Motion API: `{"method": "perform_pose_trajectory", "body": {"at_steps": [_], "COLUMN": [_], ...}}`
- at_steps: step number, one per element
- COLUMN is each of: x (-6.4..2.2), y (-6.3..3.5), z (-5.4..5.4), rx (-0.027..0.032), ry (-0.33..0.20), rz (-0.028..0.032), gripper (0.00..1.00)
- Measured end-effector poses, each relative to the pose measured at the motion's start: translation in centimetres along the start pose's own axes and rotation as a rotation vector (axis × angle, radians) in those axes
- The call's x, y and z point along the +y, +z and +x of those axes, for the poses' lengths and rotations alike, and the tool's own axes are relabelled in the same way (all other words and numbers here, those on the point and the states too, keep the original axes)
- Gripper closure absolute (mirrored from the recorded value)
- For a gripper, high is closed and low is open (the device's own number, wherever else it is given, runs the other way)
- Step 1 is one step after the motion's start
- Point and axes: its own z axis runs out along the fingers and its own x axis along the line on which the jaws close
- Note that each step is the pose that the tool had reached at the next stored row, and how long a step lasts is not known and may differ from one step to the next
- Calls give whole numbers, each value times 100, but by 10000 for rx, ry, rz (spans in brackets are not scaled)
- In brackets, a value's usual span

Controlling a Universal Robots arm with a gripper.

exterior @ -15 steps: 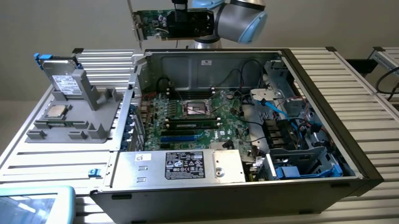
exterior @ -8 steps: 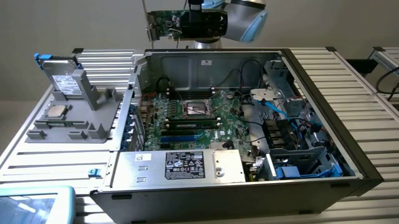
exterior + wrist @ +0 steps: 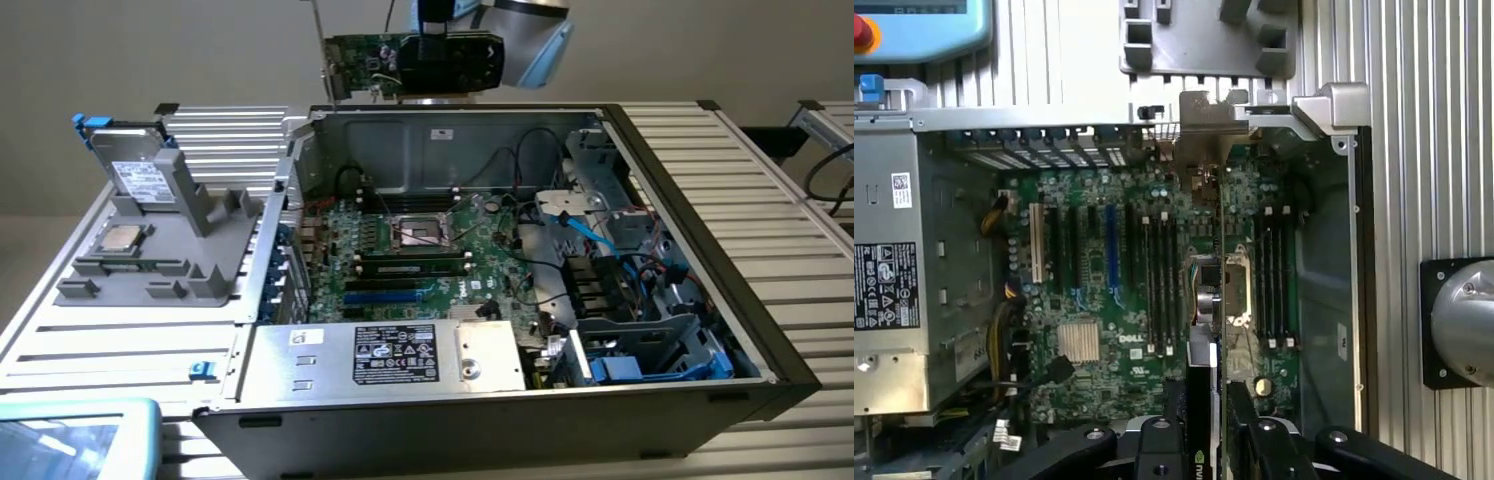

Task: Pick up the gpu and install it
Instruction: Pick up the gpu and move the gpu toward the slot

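Note:
The gpu, a green card with a dark face and a silver end bracket, hangs in the air above the back wall of the open computer case. My gripper is shut on its upper edge. In the wrist view the gpu runs edge-on from between the fingers, its bracket end over the case's rear slot wall. Below it lies the green motherboard with its black and blue expansion slots; the card is well above them and touches nothing.
A silver power supply fills the case's near corner, and blue cables and drive cages fill the side at the exterior view's right. A grey holder outside the case carries a boxy drive and a processor. A blue-edged pendant lies near the front.

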Motion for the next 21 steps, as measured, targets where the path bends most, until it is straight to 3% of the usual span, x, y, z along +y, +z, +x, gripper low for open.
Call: {"method": "perform_pose_trajectory", "body": {"at_steps": [8,13,15,21], "x": [-12,-13,-15,-23], "y": [60,64,70,103], "z": [220,242,255,417], "rx": [-15,-17,-50,-68], "ry": [135,156,190,311], "rz": [6,8,8,13], "gripper": [72,72,72,72]}}
